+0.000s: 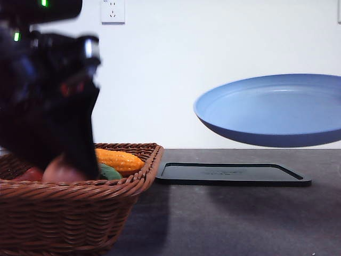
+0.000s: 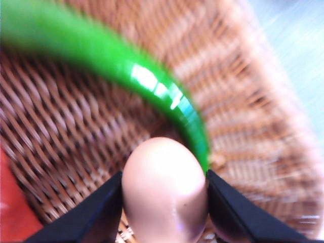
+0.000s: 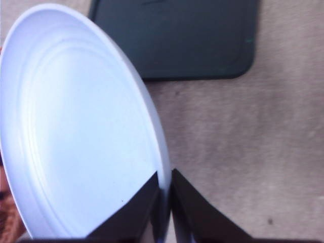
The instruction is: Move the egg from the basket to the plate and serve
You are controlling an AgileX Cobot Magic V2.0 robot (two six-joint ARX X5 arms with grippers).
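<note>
The pinkish-brown egg sits between the two black fingers of my left gripper, which is shut on it just above the floor of the wicker basket. In the front view the left arm hangs over the basket at the left, and the egg shows just above the rim. The light blue plate is held in the air at the right, tilted. My right gripper is shut on the rim of the plate.
A flat black tray lies on the dark table below the plate. The basket also holds a green curved vegetable, an orange bumpy one and a red one.
</note>
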